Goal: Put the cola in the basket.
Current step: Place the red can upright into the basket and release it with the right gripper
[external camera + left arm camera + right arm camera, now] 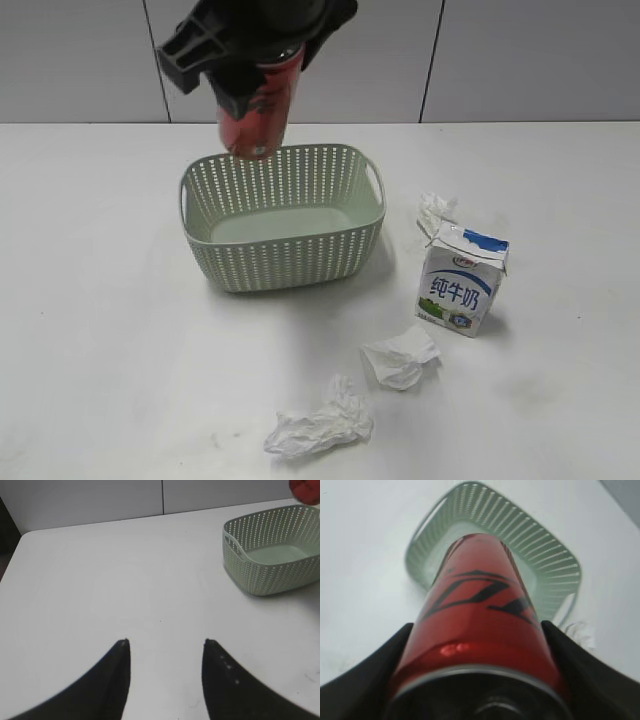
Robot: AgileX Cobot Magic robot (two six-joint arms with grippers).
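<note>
My right gripper (262,70) is clamped on the cola (258,110), one black finger pressed against each side of the red can — in the right wrist view the can (479,630) fills the space between my fingers (365,680), its black lettering running up the side. I hold it in the air, slightly tilted, its lower end hanging over the back rim of the basket (285,262) in the exterior view, not touching it as far as I can tell. From the right wrist the far end of the can points down at the basket (547,560), whose pale green floor shows bare around it. The basket stands on the white table (110,340), open side up. To its right stands a white-and-blue milk carton (462,278), upright and apart from it. A crumpled tissue (434,213) lies just behind the carton, another (401,358) in front of it, and a third (320,425) nearer the front edge. My left gripper (166,642) hangs high over bare table well to the left of the basket (260,572), its two dark fingers (112,680) spread apart with nothing between them — the can shows only as a red patch (305,490) at the top right corner of that view.
</note>
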